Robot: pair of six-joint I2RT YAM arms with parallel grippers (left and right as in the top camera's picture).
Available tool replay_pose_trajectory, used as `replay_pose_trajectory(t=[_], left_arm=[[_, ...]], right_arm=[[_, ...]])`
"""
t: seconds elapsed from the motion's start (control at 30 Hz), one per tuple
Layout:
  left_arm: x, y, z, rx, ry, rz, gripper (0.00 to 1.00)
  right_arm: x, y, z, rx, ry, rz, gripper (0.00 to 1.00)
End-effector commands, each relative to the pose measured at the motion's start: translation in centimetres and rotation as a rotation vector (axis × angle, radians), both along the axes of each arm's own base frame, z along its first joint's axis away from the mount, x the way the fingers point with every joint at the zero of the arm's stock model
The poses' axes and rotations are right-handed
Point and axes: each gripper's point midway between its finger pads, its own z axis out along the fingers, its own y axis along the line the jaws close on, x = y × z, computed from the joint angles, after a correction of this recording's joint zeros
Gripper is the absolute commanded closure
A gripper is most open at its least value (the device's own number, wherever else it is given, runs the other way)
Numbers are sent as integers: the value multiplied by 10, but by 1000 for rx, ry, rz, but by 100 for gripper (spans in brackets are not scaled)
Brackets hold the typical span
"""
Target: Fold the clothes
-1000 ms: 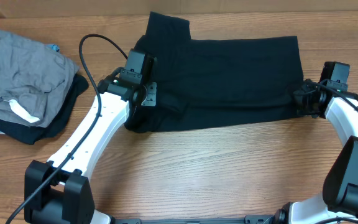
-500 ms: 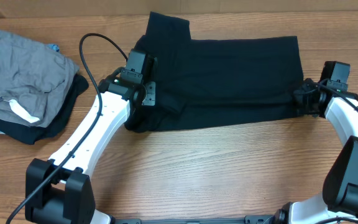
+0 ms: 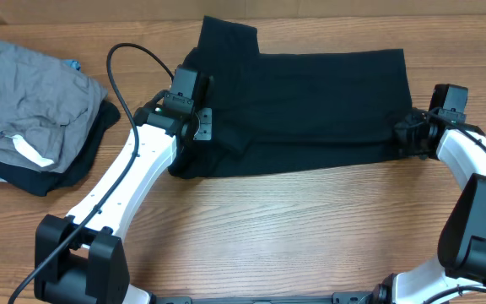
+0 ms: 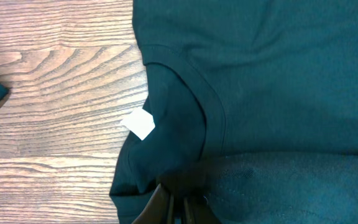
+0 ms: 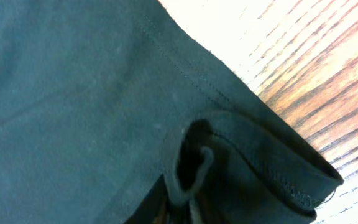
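The clothes, a black T-shirt (image 3: 310,101), lie folded into a wide band across the far middle of the table. My left gripper (image 3: 202,135) is at the shirt's left end. In the left wrist view its fingertips (image 4: 180,190) are pinched together on black fabric just below the collar, close to the white neck tag (image 4: 140,124). My right gripper (image 3: 403,135) is at the shirt's right edge. Seen from the right wrist, a small fold of the hem sits between the right gripper's (image 5: 182,196) narrow-set fingers.
A crumpled grey garment (image 3: 36,93) with a white label lies on a dark garment (image 3: 74,169) at the far left. A black cable (image 3: 121,63) loops above the left arm. Bare wood table (image 3: 294,228) lies in front of the shirt.
The right arm has come down slightly toward the shirt. The fabric under the left gripper has shifted a little. The shirt otherwise lies as before.
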Motion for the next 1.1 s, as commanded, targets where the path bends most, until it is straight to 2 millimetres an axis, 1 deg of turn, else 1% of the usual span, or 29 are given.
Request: replay_pose_trajectory(t=[0.0,0.03,0.1,0.17,0.2,0.23,0.27,0.3,0.33,0.37,0.4,0.43,0.47,0.53,0.57,0.63,0.67,0.73,0.77,0.8,0.83,0.87,0.9,0.93,0.97,1.0,1.07], left_arm=[[4,8,-1,18,-8,27,94],[4,8,-2,19,-6,27,90],[5,8,-5,21,1,27,88],[6,8,-9,24,7,27,82],[7,7,-11,24,7,27,75],[9,7,-11,25,2,28,66],[12,7,-10,22,-11,30,54],[15,8,-7,16,-25,35,36],[19,9,-3,10,-42,40,23],[25,10,5,3,-63,47,18],[29,11,10,-2,-76,52,14],[34,12,18,-8,-93,58,9],[36,12,24,-13,-101,59,7],[39,11,38,-16,-112,59,7],[39,10,44,-20,-110,57,7],[35,6,53,-34,-90,41,16],[30,0,56,-53,-66,23,27],[22,-5,58,-73,-27,4,64],[16,-7,56,-86,1,9,83],[11,-8,54,-101,28,21,96],[4,-11,50,-125,63,24,96],[-4,-15,47,-149,101,15,96],[-12,-19,43,-171,142,2,96],[-19,-21,41,-182,172,-4,96],[-26,-23,38,-193,206,-11,96],[-33,-23,35,-195,236,-12,96],[-40,-21,30,-189,265,-9,96]], right_arm=[[10,-2,9,-20,-33,3,71],[11,-3,9,-21,-37,3,64],[13,-3,11,-25,-48,3,48],[17,-4,13,-32,-65,10,33],[21,-3,16,-41,-85,38,25],[26,-1,19,-48,-109,78,17],[31,2,22,-54,-133,124,12],[35,6,26,-55,-155,167,10],[39,8,30,-57,-174,210,7],[42,10,35,-60,-186,240,4],[44,11,39,-59,-194,257,3],[45,12,43,-57,-197,272,3],[46,12,46,-54,-198,281,3],[45,13,52,-51,-183,286,3],[43,13,55,-59,-176,305,3],[40,14,61,-69,-161,330,3],[37,15,65,-69,-147,343,6],[31,16,72,-60,-119,343,11],[27,17,75,-53,-105,344,19],[23,19,75,-43,-84,344,29],[18,20,73,-33,-65,344,37],[13,21,70,-23,-43,344,48],[8,23,67,-10,-18,344,68],[2,25,63,2,6,344,83],[-4,27,61,15,31,344,96],[-10,30,57,30,56,348,96],[-14,32,53,37,71,352,96]])
